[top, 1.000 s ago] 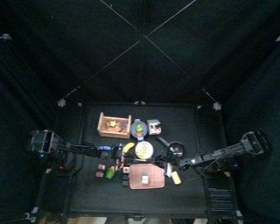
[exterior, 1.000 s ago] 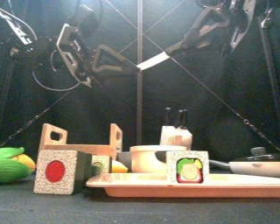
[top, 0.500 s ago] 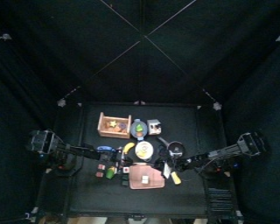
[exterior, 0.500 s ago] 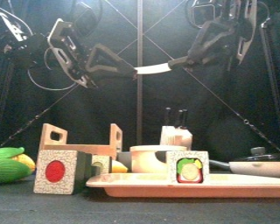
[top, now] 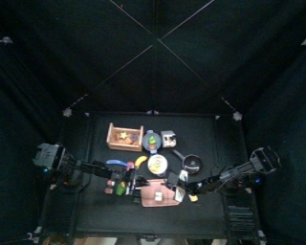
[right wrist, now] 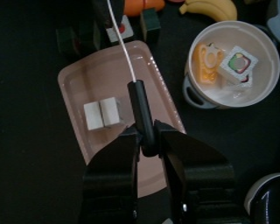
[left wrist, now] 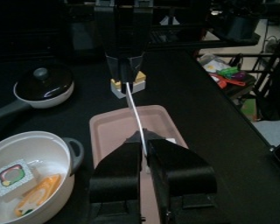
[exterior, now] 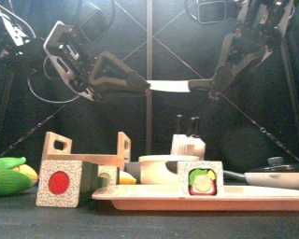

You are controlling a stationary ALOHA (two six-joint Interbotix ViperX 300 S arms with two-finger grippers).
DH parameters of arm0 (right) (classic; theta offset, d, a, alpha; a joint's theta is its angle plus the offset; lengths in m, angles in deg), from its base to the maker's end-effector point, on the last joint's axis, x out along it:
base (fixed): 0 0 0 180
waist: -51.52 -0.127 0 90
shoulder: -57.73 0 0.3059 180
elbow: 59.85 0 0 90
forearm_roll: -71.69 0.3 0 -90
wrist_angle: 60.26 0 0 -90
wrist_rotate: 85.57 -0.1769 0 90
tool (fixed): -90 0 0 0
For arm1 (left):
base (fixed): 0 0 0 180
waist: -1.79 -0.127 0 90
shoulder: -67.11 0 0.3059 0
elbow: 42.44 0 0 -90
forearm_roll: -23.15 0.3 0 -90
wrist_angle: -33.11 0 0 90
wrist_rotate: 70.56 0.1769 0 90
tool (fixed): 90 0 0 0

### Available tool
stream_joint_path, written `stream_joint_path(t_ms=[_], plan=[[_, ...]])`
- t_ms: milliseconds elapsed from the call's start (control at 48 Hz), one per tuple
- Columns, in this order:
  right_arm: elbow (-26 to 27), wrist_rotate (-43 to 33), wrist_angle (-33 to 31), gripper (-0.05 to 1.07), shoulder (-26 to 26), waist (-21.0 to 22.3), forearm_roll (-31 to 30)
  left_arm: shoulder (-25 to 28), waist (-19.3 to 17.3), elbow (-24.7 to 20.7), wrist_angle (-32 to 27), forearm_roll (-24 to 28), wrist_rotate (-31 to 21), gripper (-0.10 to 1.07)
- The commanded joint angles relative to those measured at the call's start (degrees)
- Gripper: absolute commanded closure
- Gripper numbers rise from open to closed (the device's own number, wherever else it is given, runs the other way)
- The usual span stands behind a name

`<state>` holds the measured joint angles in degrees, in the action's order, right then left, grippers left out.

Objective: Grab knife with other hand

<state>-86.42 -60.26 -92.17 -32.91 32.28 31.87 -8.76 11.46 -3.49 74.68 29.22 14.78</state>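
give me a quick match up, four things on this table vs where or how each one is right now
Things:
1. knife
2. white bowl
3. pink tray
4. black pan

States:
a. lid on, knob on top
b. held up in the air, off the table
c. has food pieces inside
d. flat on the table under the knife

Pairs: 1-b, 2-c, 3-d, 4-a

One camera looks down at a slant from high above the desk; another sits level at its front edge. Both wrist cameras look down on the pink tray.
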Motion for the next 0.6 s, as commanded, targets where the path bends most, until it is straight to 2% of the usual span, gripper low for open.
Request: stream_joint_path(t_ms=[0, 583], plan=[[-0.09, 0.18, 0.35, 0.52, -0.35, 0.70, -0.18, 0.00, 1.76, -2.02, 0.53, 0.18, 0.09, 0.54], [-0.53, 0.18, 0.53, 0.52, 1.23, 0.62, -0.18, 0.97, 1.93, -2.37, -0.70, -0.70, 0.18, 0.54]])
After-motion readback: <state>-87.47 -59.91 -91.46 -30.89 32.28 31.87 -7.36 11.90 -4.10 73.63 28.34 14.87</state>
